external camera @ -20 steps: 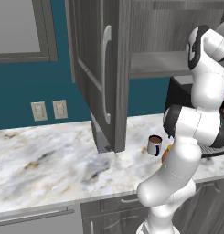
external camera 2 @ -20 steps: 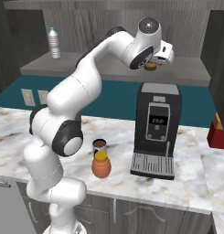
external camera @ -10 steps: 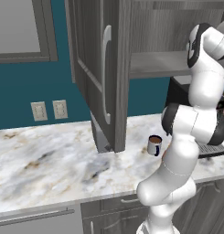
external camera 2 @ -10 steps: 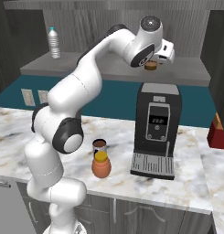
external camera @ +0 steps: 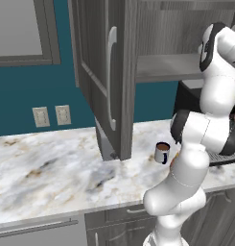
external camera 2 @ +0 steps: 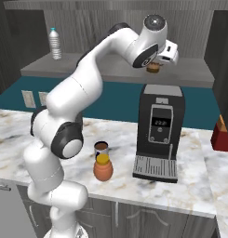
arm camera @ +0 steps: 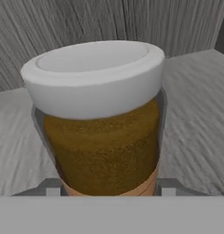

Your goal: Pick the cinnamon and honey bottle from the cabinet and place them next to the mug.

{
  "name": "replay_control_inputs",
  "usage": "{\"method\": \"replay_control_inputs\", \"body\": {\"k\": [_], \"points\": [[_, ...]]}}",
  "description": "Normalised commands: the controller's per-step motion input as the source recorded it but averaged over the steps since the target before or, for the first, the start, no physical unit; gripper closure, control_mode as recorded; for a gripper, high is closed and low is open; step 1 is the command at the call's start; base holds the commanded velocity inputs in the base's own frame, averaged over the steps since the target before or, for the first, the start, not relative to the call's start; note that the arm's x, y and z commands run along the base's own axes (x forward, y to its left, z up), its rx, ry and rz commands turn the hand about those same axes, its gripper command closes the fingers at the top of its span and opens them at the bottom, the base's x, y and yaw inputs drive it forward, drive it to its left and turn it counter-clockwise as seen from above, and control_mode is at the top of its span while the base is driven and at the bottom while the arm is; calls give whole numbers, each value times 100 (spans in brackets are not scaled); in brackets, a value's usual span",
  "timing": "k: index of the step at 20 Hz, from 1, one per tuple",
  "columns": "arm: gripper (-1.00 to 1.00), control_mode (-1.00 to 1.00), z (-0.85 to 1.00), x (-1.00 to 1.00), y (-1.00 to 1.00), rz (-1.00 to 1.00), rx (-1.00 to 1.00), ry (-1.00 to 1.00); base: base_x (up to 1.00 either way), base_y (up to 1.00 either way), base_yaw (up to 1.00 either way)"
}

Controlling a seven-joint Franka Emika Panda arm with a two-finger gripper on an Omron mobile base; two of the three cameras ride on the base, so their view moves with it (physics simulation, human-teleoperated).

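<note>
On the near part of the worktop [external camera 2: 22, 135], the honey bottle [external camera 2: 102, 168] is seen standing just in front of the mug [external camera 2: 101, 150], close enough that they may touch; this half of the task is judged done. The mug is seen in the left base view at [external camera: 161, 153], right of the open cabinet [external camera: 102, 72] door. A coffee machine [external camera 2: 159, 132] stands to the right of the pair.

Farther back and higher, on the cabinet shelf [external camera 2: 87, 69], the cinnamon [arm camera: 97, 119] is found upright, close up in the hand view, its pale lid on. The end effector [external camera 2: 155, 67] is placed at the jar, and its fingers [arm camera: 49, 189] are seen at the jar's two sides, closed on it. Whether the jar is lifted off the shelf cannot be told.

What is left, by this judgement: the cinnamon is to be drawn out of the cabinet, carried down, and set beside the mug. A water bottle [external camera 2: 54, 43] stands at the far left of the shelf.
</note>
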Motion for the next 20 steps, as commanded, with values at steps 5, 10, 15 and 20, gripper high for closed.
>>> {"method": "replay_control_inputs", "body": {"k": [5, 10, 15, 20], "points": [[100, -100, -36, -94, 50, 0, 0, 0, 0, 0, 0], [100, -100, -44, -81, 97, 0, 0, 2, 0, 0, 0], [100, -100, -84, -53, 100, 0, 0, 7, 0, 0, 0], [100, -100, -93, -58, 100, -3, 0, 10, 0, 0, 0]]}}
